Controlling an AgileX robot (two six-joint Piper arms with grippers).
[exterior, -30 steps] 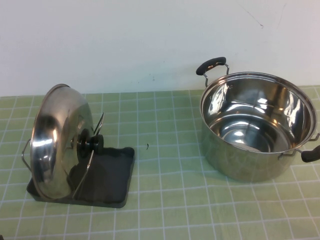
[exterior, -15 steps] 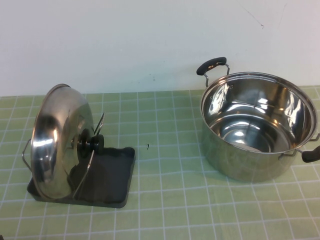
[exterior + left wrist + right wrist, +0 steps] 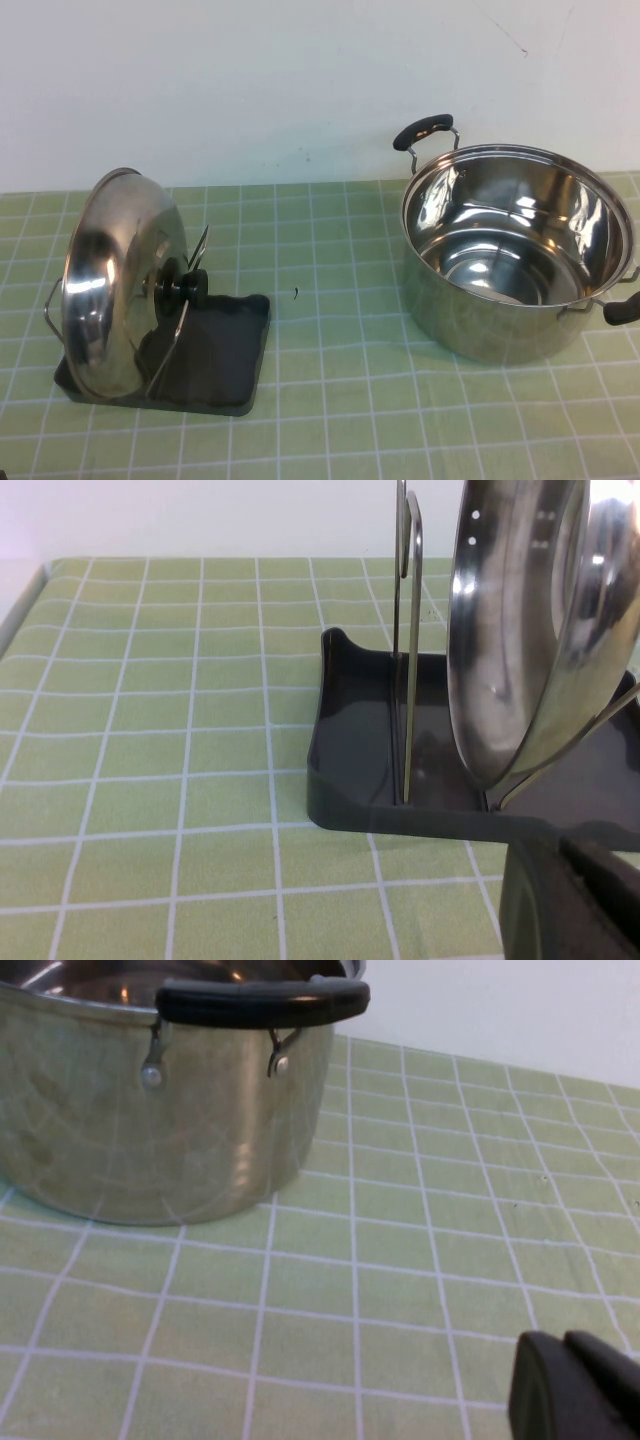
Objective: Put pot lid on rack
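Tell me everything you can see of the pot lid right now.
The large round domed shiny stainless-steel pot lid stands on edge in the dark grey rectangular rack, leaning against its upright silver wire loops, black round knob facing the pot side. Neither end effector touches it: the left end effector and right end effector sit low, away.

1. On the left of the tabletop (image 3: 340, 400), the rack (image 3: 225, 350) lies flat.
2. The pot lid (image 3: 115, 280) stands on edge in the rack, leaning against the wire loops, knob toward the right.
3. The pot (image 3: 515, 250) stands upright, well apart on the right.
4. The left hand (image 3: 575, 905) sits just beside the rack's near corner.
5. The right hand (image 3: 575, 1385) sits near the pot, apart from it.
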